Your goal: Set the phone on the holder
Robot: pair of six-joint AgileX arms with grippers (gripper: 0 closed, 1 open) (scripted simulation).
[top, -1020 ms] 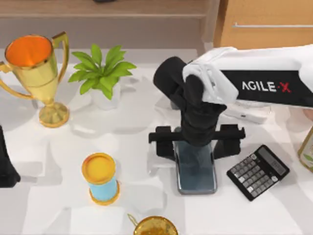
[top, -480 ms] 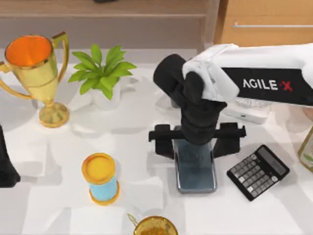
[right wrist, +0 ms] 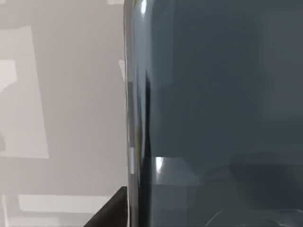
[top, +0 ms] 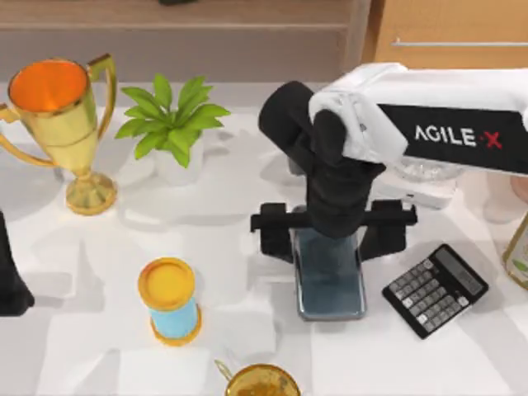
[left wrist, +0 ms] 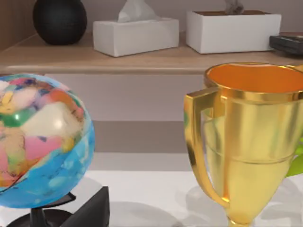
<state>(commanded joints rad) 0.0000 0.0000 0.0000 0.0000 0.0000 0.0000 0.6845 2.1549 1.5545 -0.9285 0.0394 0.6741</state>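
Seen from above: right gripper (top: 330, 235) low over table centre, fingers hidden under wrist, grasp cannot tell. Flat dark grey-blue glossy phone (top: 332, 280) directly beneath, extending toward camera. White slotted holder (top: 421, 191) beyond gripper, rightward. Left gripper parked, table's left edge. Right wrist view: phone (right wrist: 213, 94) close. Judged stiff, slippery, breakable; pinch long edges.

Phone (right wrist: 218, 104) close up — apparently above white table (right wrist: 61, 104).
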